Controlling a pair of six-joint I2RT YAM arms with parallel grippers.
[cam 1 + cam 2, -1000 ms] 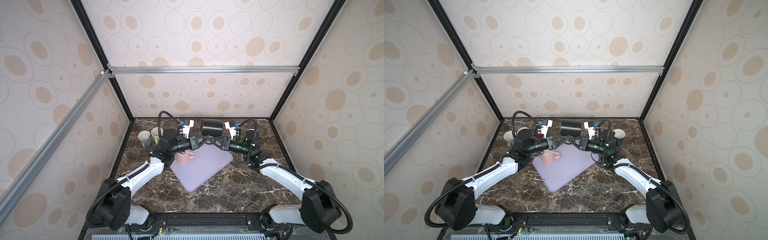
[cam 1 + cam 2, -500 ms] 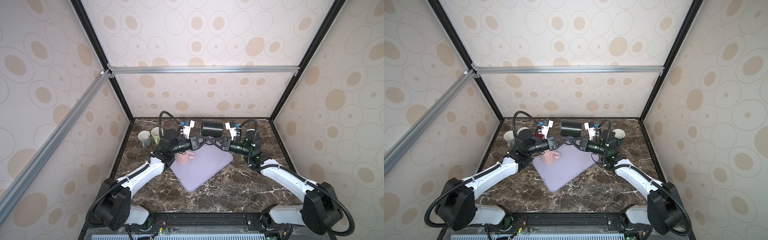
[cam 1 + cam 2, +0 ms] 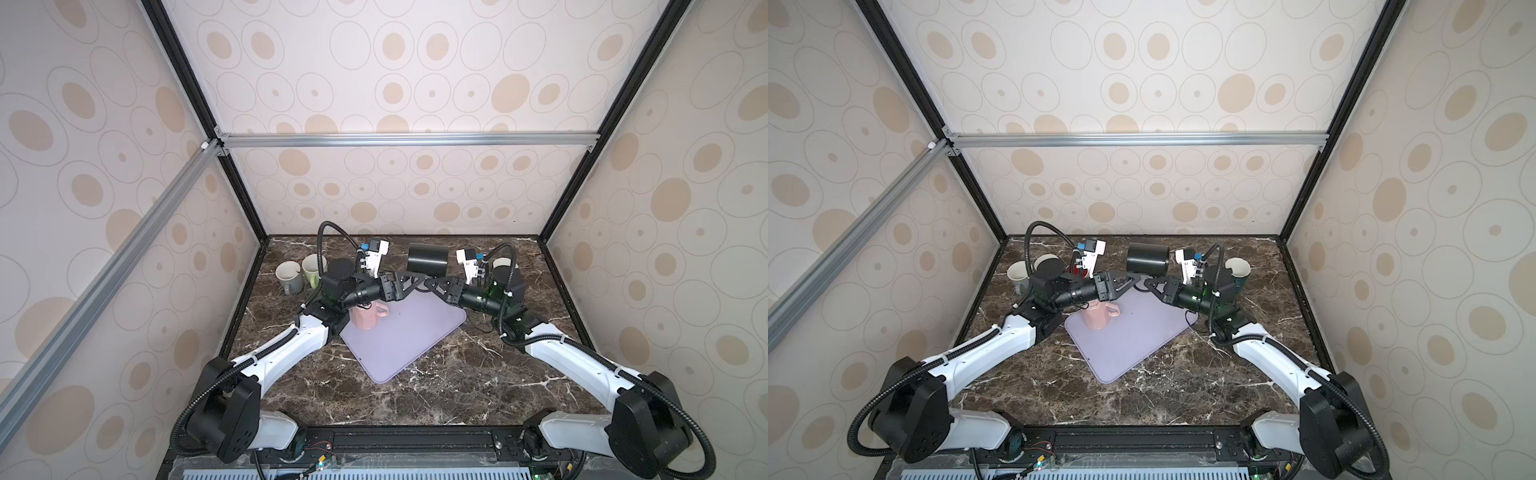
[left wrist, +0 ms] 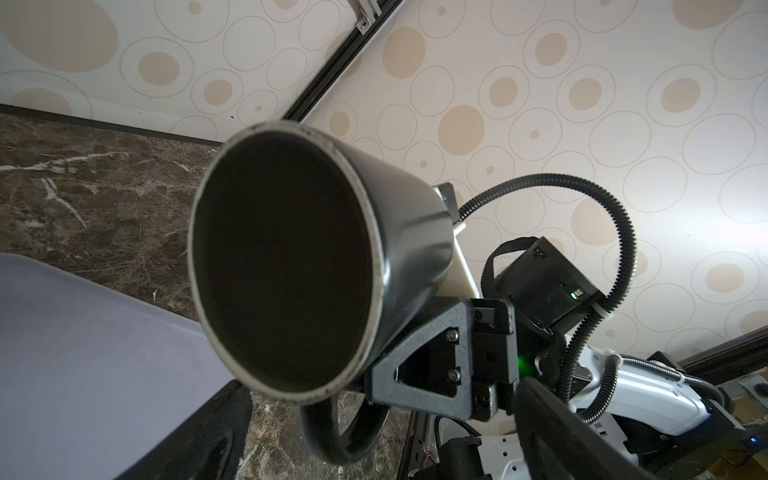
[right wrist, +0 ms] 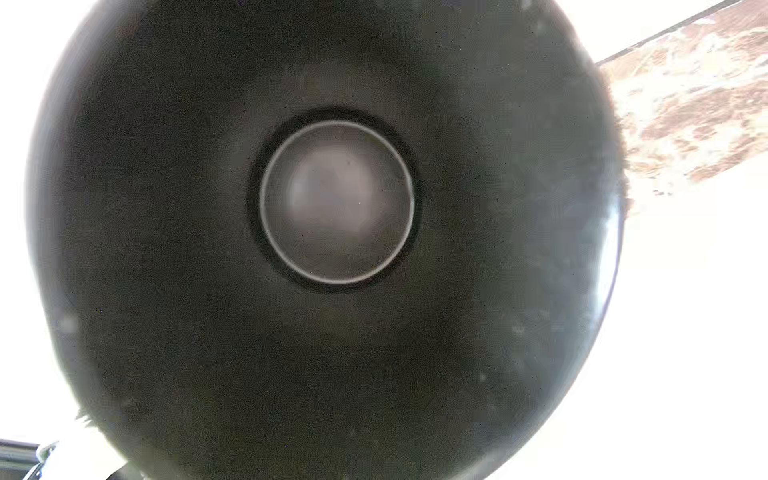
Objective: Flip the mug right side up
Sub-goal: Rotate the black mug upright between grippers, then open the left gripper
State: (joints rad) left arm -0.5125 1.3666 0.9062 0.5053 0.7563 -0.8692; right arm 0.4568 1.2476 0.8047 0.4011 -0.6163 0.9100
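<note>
Gripping black mug (image 3: 428, 258) sideways near mat (image 3: 409, 347) edge, right end effector (image 3: 430, 283) faces open left end effector (image 3: 411, 279).

The black mug (image 3: 428, 258) is gleaming glossy, with a pale grey line running round its rim. A second mug (image 3: 364, 320) is showing pink against the lavender mat (image 3: 409, 345). The marble tabletop (image 3: 457, 390) is showing dark brown with white veins. The walls (image 3: 415, 62) are wearing cream with tan ovals ringed in grey.
</note>
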